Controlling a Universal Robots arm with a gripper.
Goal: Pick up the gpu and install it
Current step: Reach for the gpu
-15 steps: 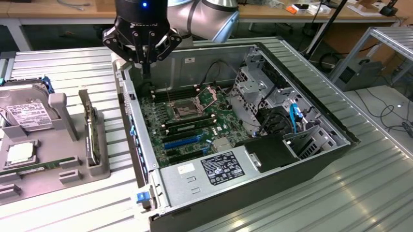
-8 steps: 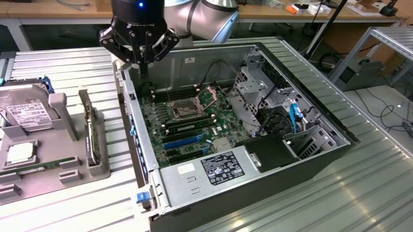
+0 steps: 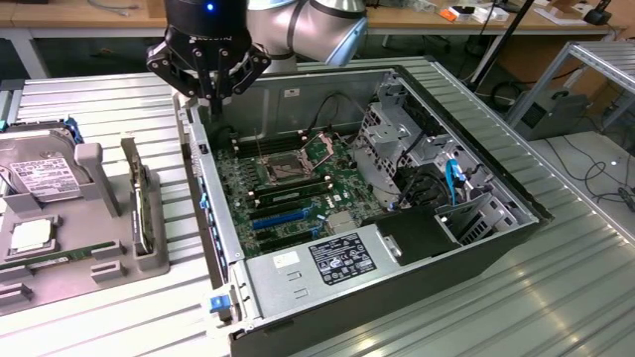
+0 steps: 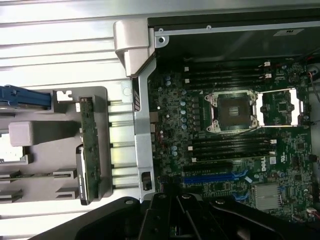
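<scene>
Clenched and empty, the gripper (image 3: 210, 95) hangs over the computer case's (image 3: 397, 316) edge. The gpu (image 3: 144, 208) (image 4: 91, 145) stands beside the case. The motherboard (image 4: 172, 125) inside reads DELL.

Open PC case (image 3: 417, 245) sits on worktop (image 3: 109, 104), motherboard (image 3: 297, 186) flat inside. Parts tray (image 3: 100, 245) just beside it, exterior view's left. gpu (image 3: 144, 216) on edge in the tray slot nearest the case, hard drive (image 3: 40, 175) further left. Hand (image 3: 211, 100) above the case's tray-side wall, far end.
</scene>
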